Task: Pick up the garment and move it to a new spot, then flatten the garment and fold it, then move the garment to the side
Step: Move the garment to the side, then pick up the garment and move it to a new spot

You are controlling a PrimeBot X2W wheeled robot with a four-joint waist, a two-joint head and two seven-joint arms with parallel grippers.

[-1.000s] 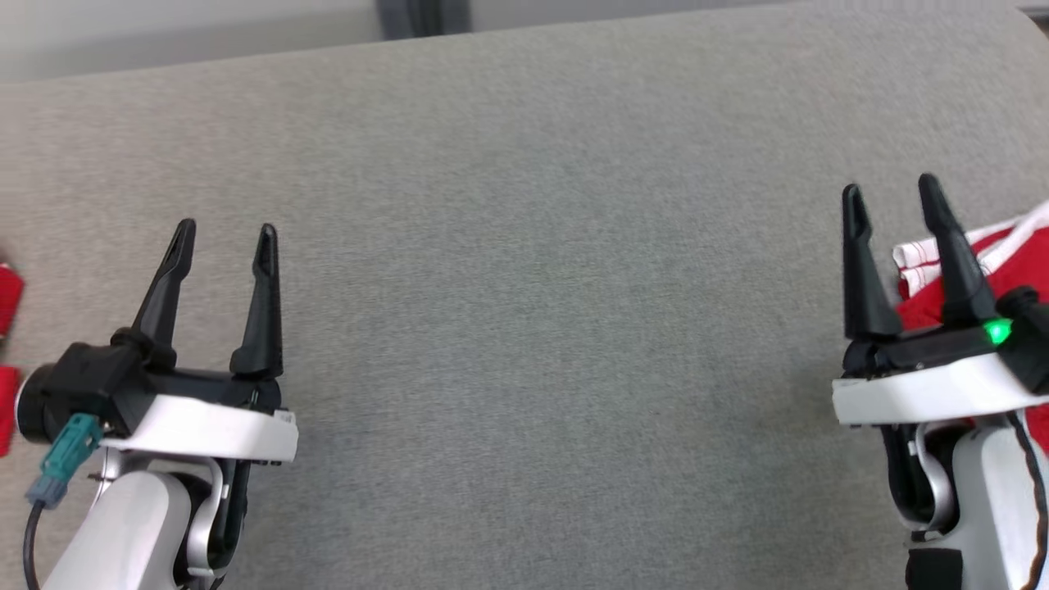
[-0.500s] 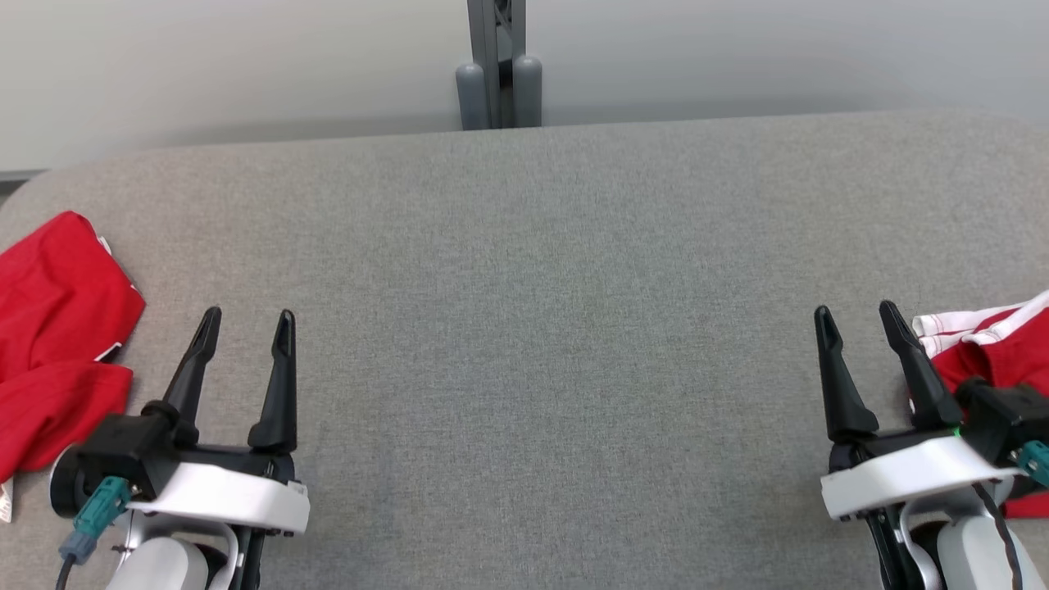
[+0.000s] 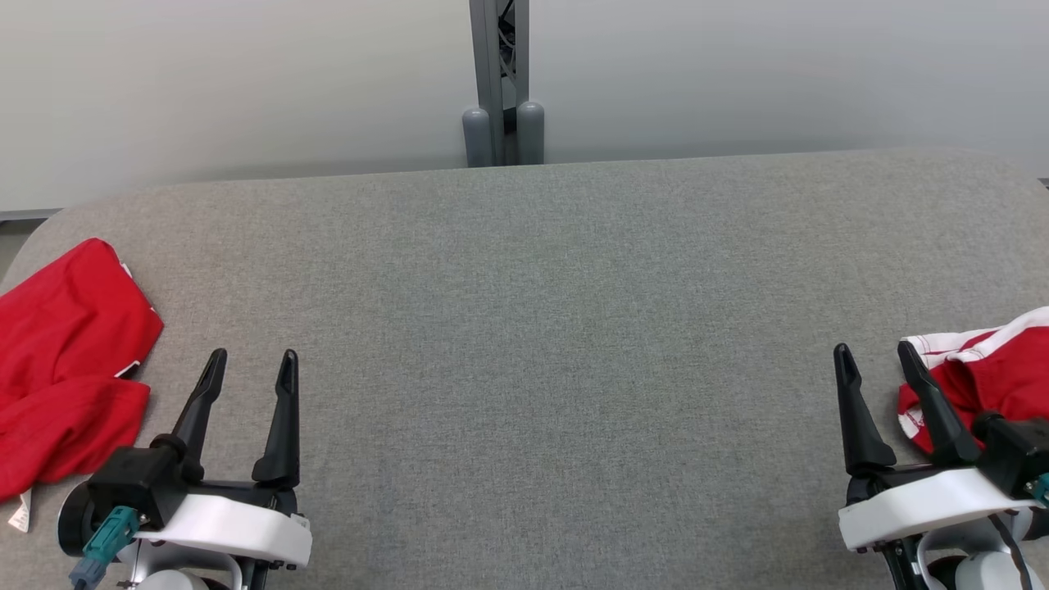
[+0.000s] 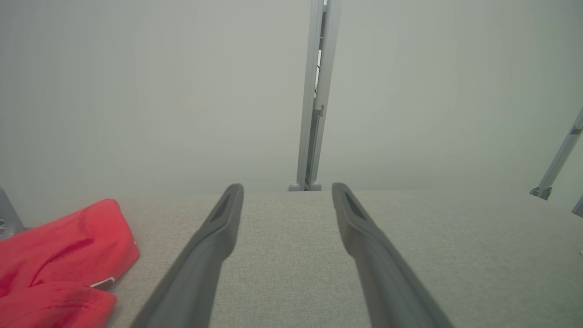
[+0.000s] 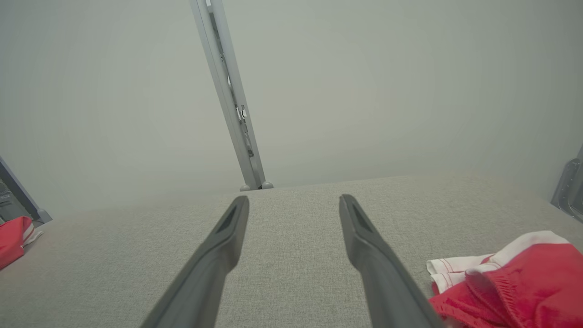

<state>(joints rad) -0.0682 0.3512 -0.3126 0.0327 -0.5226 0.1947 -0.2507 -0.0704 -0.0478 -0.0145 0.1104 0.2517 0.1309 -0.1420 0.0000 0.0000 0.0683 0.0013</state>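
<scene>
The left gripper (image 3: 252, 356) and right gripper (image 3: 874, 348) are hanging low over the gray table (image 3: 524, 328), pointing forward, fingers standing wide open.

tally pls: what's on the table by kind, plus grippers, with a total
garments: 2, the red garment on the left and the red-and-white garment on the right
grippers: 2, the left gripper and the right gripper, both open and empty
total: 4
</scene>
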